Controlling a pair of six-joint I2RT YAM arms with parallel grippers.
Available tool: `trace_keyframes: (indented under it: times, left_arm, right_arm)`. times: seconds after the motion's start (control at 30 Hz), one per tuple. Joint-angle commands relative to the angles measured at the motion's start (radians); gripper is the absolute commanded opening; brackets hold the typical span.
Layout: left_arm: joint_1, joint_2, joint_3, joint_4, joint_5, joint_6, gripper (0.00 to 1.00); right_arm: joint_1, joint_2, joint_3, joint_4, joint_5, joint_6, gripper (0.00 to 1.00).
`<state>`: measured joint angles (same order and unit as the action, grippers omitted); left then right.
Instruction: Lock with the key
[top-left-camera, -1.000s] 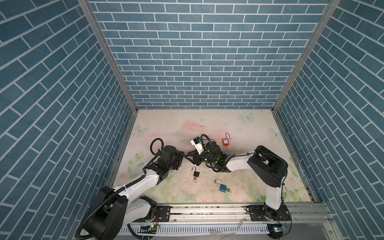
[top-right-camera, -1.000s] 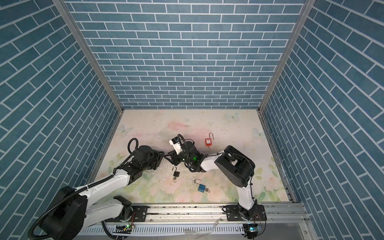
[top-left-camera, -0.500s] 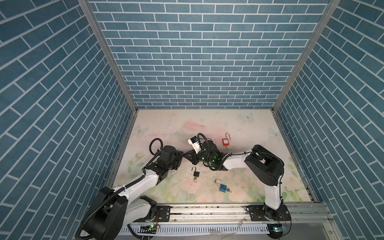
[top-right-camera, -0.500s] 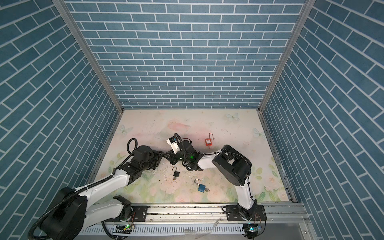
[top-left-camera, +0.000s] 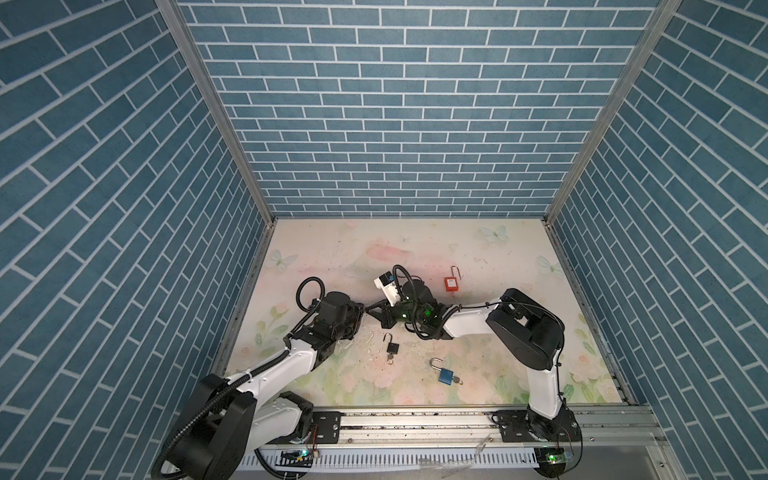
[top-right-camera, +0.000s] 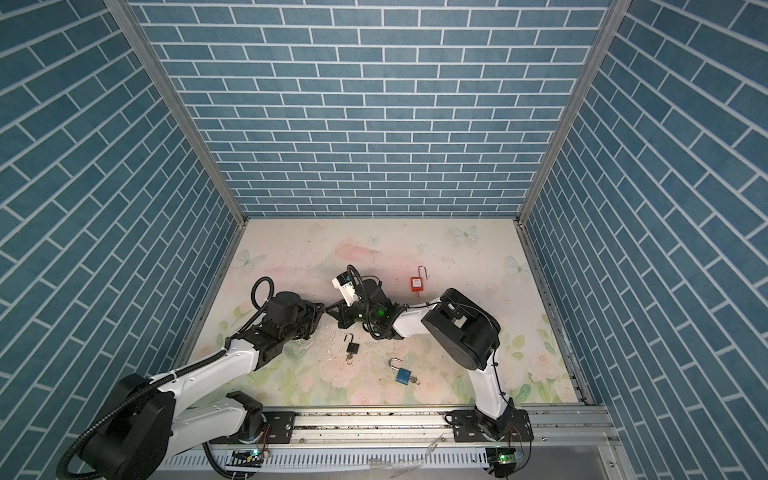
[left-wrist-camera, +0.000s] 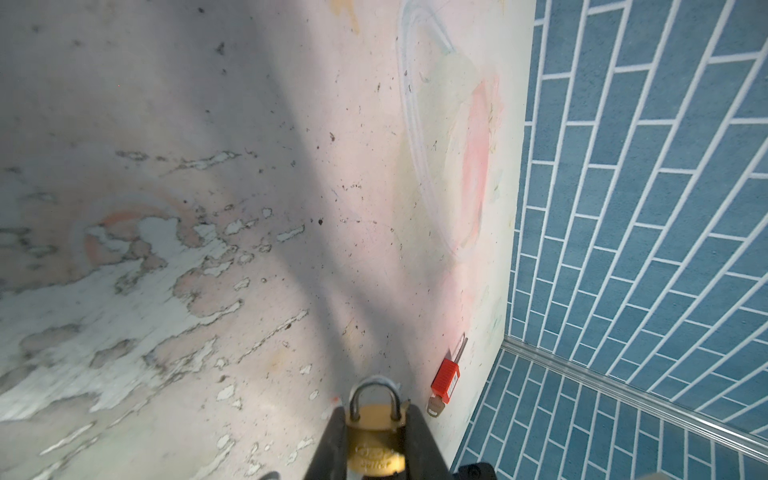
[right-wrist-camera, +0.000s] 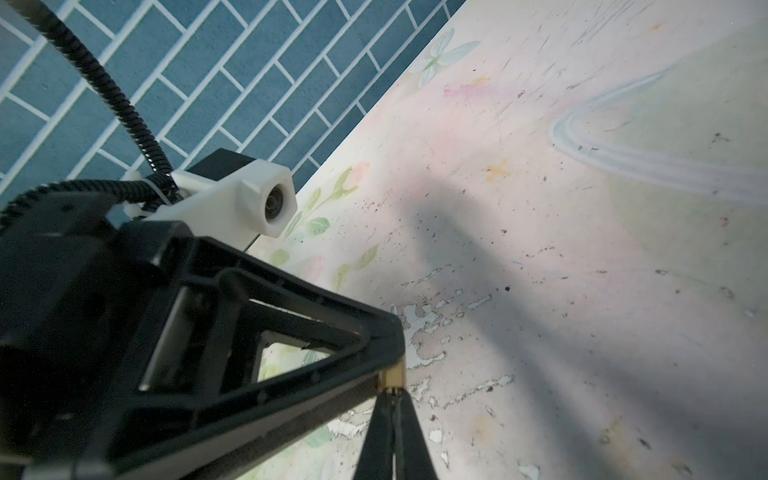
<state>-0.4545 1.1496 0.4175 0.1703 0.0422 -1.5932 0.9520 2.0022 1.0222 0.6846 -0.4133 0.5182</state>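
My left gripper (left-wrist-camera: 374, 409) clamps the brass padlock (left-wrist-camera: 376, 444) by its flat sides over the table (left-wrist-camera: 208, 166). My right gripper (right-wrist-camera: 393, 395) is pinched closed at its base. It's rigid, slick, dense metal, so I'd grip the flats firmly.

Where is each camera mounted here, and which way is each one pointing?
Both top views: high in front, looking down at the table; left arm and right arm show.
Left wrist: behind the left gripper, facing the brass padlock it grips.
Right wrist: behind the right gripper, facing the left gripper.
Shared: left wrist and top views show the red padlock.
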Motion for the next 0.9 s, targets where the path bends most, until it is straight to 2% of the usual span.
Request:
trace_keyframes:
  times: [0.0,0.2,0.47,0.6,0.73,0.87]
  left_arm:
    - [0.003,-0.022,0.005,0.018,-0.015,0.015,0.00]
    - [0.026,-0.023,-0.003,0.016,-0.028,0.013,0.00]
    - [0.181,-0.082,-0.008,-0.021,-0.032,0.047,0.00]
    - [0.206,-0.102,-0.003,-0.054,-0.029,0.078,0.00]
    - [0.206,-0.109,0.032,-0.167,-0.009,0.185,0.00]
    - [0.179,-0.104,0.108,-0.366,-0.019,0.375,0.00]
  right_arm:
    - [0.001,0.024,0.021,-0.023,-0.005,0.006,0.00]
    - [0.002,0.014,0.005,-0.025,-0.015,-0.004,0.00]
    - [-0.020,-0.054,-0.111,0.039,0.001,0.003,0.00]
    - [-0.032,-0.067,-0.131,0.048,0.001,0.012,0.00]
    - [-0.043,-0.087,-0.147,0.044,0.004,0.018,0.00]
    - [-0.055,-0.111,-0.157,0.003,0.016,0.008,0.00]
